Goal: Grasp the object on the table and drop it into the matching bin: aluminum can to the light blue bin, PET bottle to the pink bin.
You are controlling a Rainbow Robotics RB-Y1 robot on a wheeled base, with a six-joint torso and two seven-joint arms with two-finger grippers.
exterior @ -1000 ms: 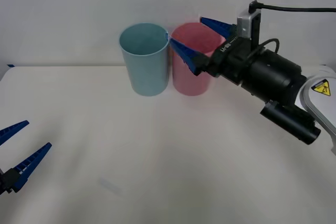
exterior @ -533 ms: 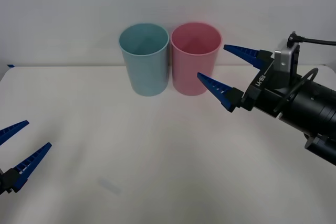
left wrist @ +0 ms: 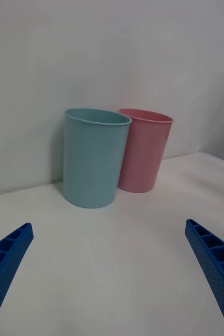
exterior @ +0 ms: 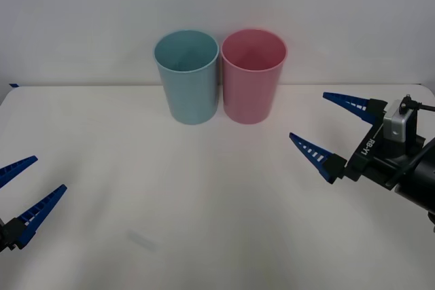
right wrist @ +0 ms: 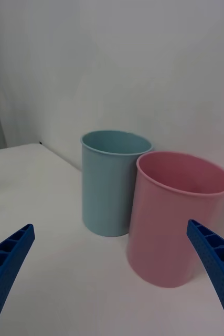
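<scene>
The white desk (exterior: 204, 195) spreads across the front view. At 12 o'clock on it stand 2 tall tapered bins, both upright and open-mouthed: the light blue bin (exterior: 187, 76) toward 11 o'clock and the pink bin (exterior: 253, 75) just beside it toward 1 o'clock, their rims touching or nearly so. What lies inside them cannot be told.

The right gripper (exterior: 332, 125) hangs above the desk at 3 o'clock, well apart from the pink bin, its tips aimed toward 10 o'clock. Its jaws are spread wide and hold nothing. In the right wrist view the 2 blue ribbed fingers (right wrist: 7, 262) sit at the 2 lower corners, with the pink bin (right wrist: 180, 220) nearer and the light blue bin (right wrist: 112, 181) behind it.

The left gripper (exterior: 27, 188) rests low at 8 o'clock, by the desk's left edge, its jaws likewise wide apart and gripping nothing. Its wrist view looks across bare desk (left wrist: 117, 273) to both bins.
</scene>
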